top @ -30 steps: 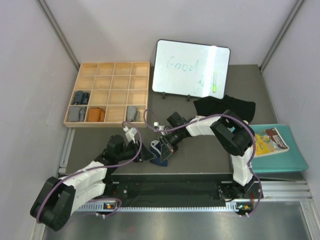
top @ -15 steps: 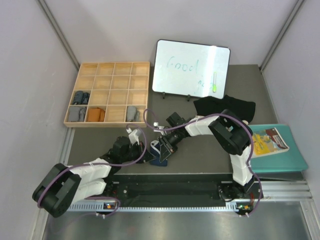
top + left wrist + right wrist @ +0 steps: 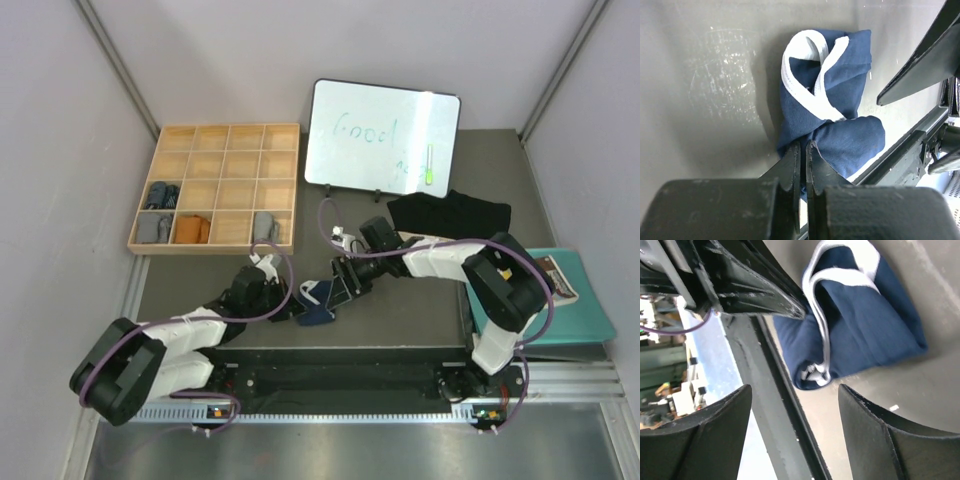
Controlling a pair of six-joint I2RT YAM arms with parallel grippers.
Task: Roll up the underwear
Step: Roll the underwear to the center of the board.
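Observation:
The navy underwear (image 3: 316, 303) with white trim lies as a loose folded bundle near the table's front edge; it fills the middle of the left wrist view (image 3: 840, 90). My left gripper (image 3: 293, 308) comes at it from the left and is shut on its near edge (image 3: 802, 147), with blue cloth pinched between the fingers. My right gripper (image 3: 345, 283) stands open just right of the bundle, its fingers apart (image 3: 794, 390) and nothing between them; the navy underwear (image 3: 870, 320) lies beyond its tips. A black underwear (image 3: 450, 212) lies at the back right.
A wooden compartment tray (image 3: 228, 126) at the back left holds grey rolls (image 3: 160, 193) and an orange one (image 3: 190, 229). A whiteboard (image 3: 380, 135) stands at the back. A teal folder (image 3: 570, 315) with a magazine (image 3: 540, 280) lies at the right. The table's front rail (image 3: 775, 405) runs close by the bundle.
My left gripper has closed on the navy bundle's near edge. My right gripper has let go, opened wide and drawn back to the right.

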